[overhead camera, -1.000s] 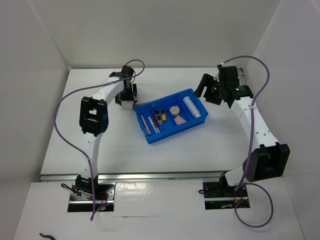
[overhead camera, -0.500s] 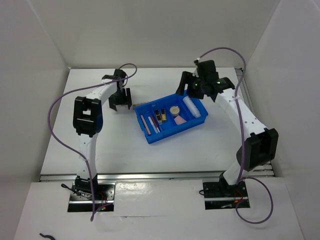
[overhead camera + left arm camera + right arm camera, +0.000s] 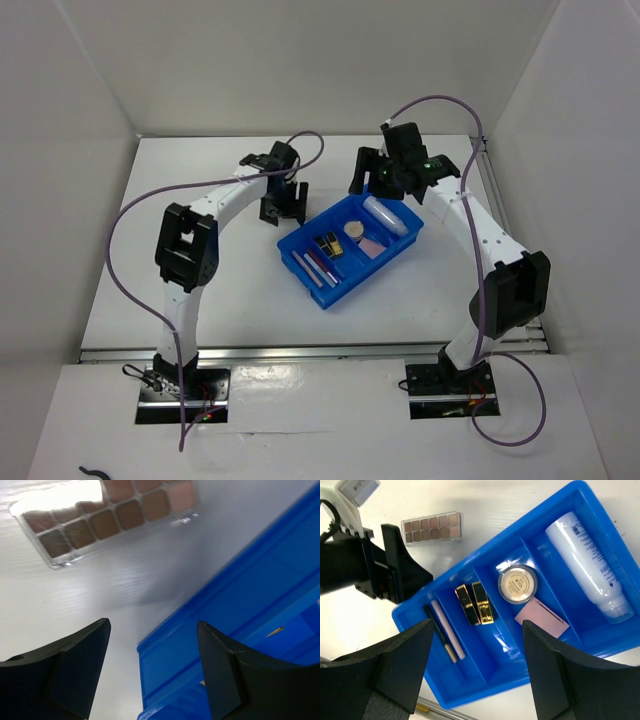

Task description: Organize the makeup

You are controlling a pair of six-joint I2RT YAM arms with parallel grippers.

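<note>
One flat white table [image 3: 400, 310] carries the whole setup. Two white-and-black arms reach over it from the near edge.

Blue plastic bin [image 3: 375, 275], rectangular with dividers: sits skewed on the table, directly under the right gripper [image 3: 477, 625] and up against the left gripper [image 3: 152, 627].

Right gripper: above the bin, jaws spread wide, nothing between them.

Left gripper: low over the table, jaws also wide and empty. One corner of the bin shows between its fingers; contact with the wall cannot be told.

Makeup, placed from the grippers:
- clear plastic tube with a white body [image 3: 585, 562]: lies alone in the end compartment, off to the right gripper's right-finger side.
- brown eyeshadow palette in a clear rectangular case [image 3: 110, 520]: outside the bin, flat on the table, just ahead of the left gripper's fingertips.
- pink square pad [image 3: 541, 618] and round beige compact [image 3: 518, 583]: same compartment, just beside each other, near the right gripper's right finger.
- two small black-gold cases [image 3: 476, 603]: side by side, midway beneath the right gripper's jaws.
- thin pink stick [image 3: 449, 629] with a slim black-gold pencil [image 3: 440, 634] alongside: toward the right gripper's left finger.
</note>
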